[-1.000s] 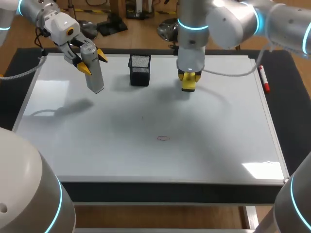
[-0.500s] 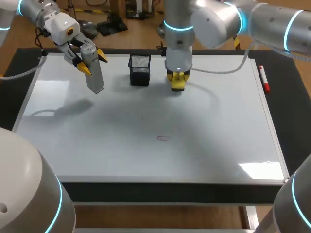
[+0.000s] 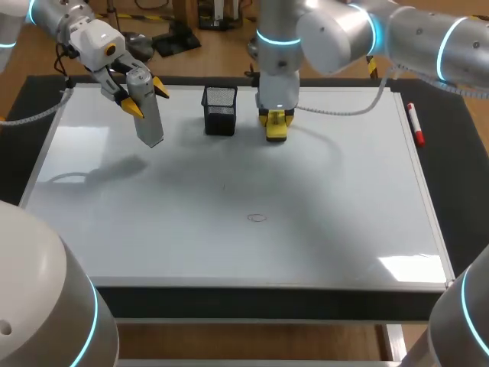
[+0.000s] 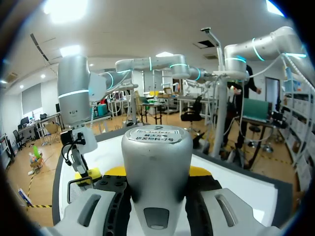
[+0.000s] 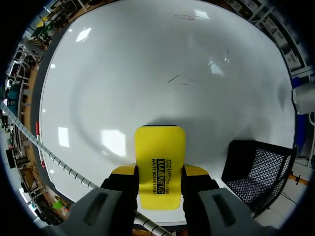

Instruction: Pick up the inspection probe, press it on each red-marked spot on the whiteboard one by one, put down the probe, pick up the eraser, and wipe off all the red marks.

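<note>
My left gripper (image 3: 147, 98) hangs over the whiteboard's (image 3: 328, 229) far left part, shut on the grey inspection probe (image 3: 150, 121), which points down and clear of the board. In the left wrist view the probe (image 4: 156, 162) fills the space between that gripper's (image 4: 156, 173) yellow tips. My right gripper (image 3: 275, 122) is at the far middle, just right of the basket, shut on the yellow eraser (image 3: 275, 130). The eraser (image 5: 160, 164) sits between the right gripper's (image 5: 160, 171) fingers, low over the board. A faint red oval mark (image 3: 257, 218) lies mid-board, the same mark (image 5: 185, 17) showing far ahead of the eraser.
A black mesh basket (image 3: 220, 111) stands at the far middle, close beside the eraser, and appears as the basket (image 5: 258, 167) in the right wrist view. A red marker (image 3: 415, 125) lies on the right rim. Thin faint strokes (image 5: 177, 78) mark the board ahead of the eraser.
My right arm has carried the eraser left along the far edge, ending close beside the basket. The left arm and the probe have stayed put.
</note>
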